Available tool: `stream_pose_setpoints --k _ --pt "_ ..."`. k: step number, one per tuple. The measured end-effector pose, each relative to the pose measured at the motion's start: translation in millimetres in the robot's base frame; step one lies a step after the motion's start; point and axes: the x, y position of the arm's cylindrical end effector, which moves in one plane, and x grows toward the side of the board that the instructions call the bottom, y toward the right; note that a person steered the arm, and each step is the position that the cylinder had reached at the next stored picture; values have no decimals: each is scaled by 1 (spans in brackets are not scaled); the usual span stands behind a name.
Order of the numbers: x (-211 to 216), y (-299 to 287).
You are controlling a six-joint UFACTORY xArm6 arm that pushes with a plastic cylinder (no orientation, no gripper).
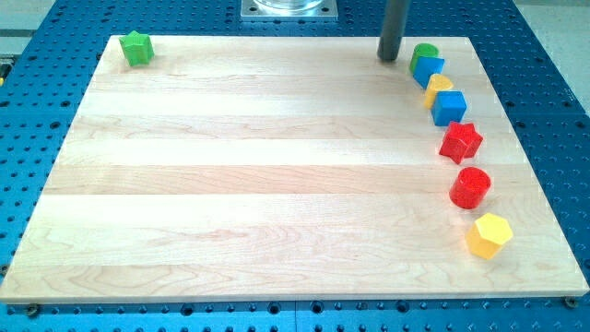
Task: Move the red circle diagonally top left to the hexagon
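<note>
The table (277, 175) is lying flat, filling most of the view. My rod is standing upright near the view's top right, with my tip (390, 58) resting on the wood just left of the green round block (425, 53); there are no fingers on it and it is holding nothing. A curved line of blocks is running down the right side: blue block (429, 68), yellow block (439, 87), blue cube (450, 107), red star (461, 141), then the red circle (471, 187), sitting just above and left of the yellow hexagon (489, 234). A green star (137, 48) is sitting alone at the top left corner.
</note>
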Motion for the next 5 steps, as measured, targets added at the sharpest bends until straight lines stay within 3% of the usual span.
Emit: stream_pose_setpoints --k 1,2,3,4,5 --pt "-15 25" --pt "15 132" --pt "161 109" --pt "273 69" --pt "294 77"
